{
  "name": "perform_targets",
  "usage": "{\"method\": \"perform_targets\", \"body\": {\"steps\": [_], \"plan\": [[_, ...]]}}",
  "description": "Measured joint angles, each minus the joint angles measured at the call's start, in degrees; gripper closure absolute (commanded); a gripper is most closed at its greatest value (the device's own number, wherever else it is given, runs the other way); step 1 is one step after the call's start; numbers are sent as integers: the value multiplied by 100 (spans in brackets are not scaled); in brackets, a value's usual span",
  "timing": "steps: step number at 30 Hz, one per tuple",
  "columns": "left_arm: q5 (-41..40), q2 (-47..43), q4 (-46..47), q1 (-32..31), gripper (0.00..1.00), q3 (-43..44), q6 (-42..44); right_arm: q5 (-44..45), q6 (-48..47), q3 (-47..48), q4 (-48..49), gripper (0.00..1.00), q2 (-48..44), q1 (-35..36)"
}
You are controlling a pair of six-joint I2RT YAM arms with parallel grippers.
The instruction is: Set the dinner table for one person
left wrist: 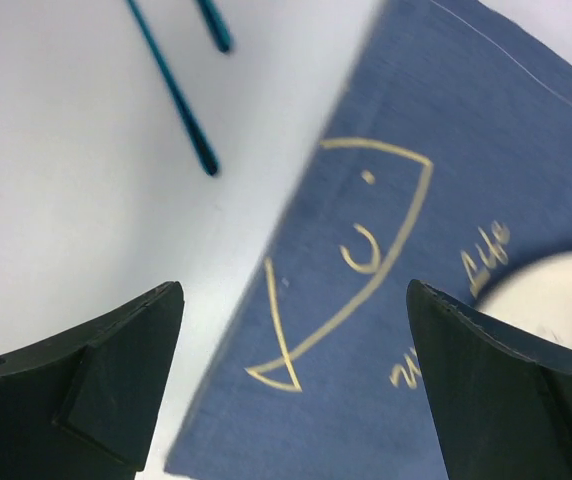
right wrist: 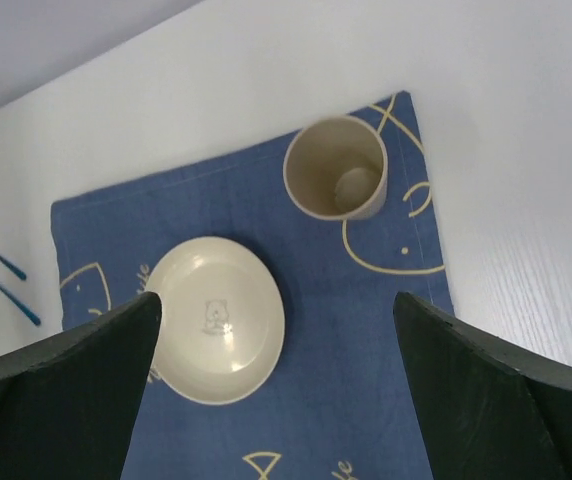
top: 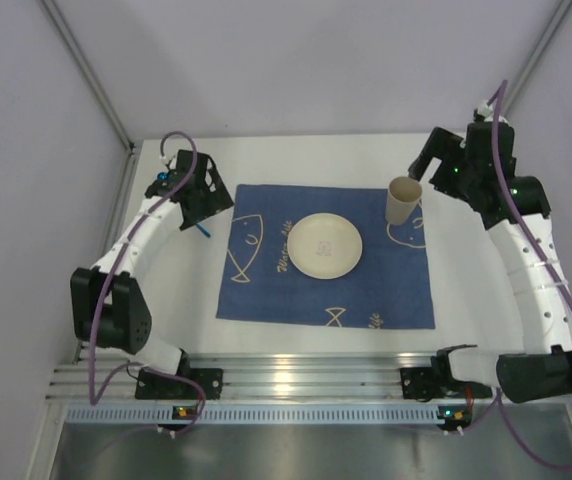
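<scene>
The left claw and right claw gape wide, holding nothing. Below the right claw sits a bare plate; just beyond, an upright cup, bare inside.

Plate mid mat, cup far-right corner, utensils on dinner table left.

The white dinner table is pictured carrying a dark blue cloth mat, printed with cream fish and laid flat. The mat's left edge is seen directly beneath the left gripper, between its widely spread fingers. Two slim teal utensils are laid on the bare tabletop just ahead and to the left of that gripper, apart from the mat. Plain white surface is shown to the right of the right gripper.
</scene>
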Motion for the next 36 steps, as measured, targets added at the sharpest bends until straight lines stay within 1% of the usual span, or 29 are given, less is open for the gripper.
{"method": "perform_targets", "body": {"steps": [3,6,11,14,19,25,27,28,29,30,33,36], "plan": [[-4,678,46,616,2,391,140,-243,-59,-509,-254,0,-387,0],[-120,1526,116,962,4,1049,306,-354,-155,-892,-597,0,-629,11],[-518,2785,164,1062,5,2221,400,-466,-251,-1008,-992,0,-723,11],[-645,3224,181,1073,6,2524,398,-476,-306,-1010,-1158,0,-745,13],[-723,3766,195,1174,10,2909,376,-468,-350,-1121,-1309,0,-776,13],[-680,4129,299,1429,13,3248,444,-422,-350,-1381,-1377,0,-787,13],[-669,4271,328,1510,18,3427,496,-400,-348,-1478,-1401,0,-778,13],[-649,4343,350,1543,21,3506,546,-389,-348,-1493,-1423,0,-765,11],[-619,4389,389,1572,27,3543,575,-378,-348,-1493,-1443,0,-745,11],[-579,4437,426,1604,29,3571,595,-367,-348,-1493,-1443,0,-726,13],[-468,4599,544,1709,34,3646,656,-321,-348,-1491,-1447,1,-608,11],[-400,4817,603,1825,36,3790,675,-284,-350,-1488,-1447,1,-424,13]]}}
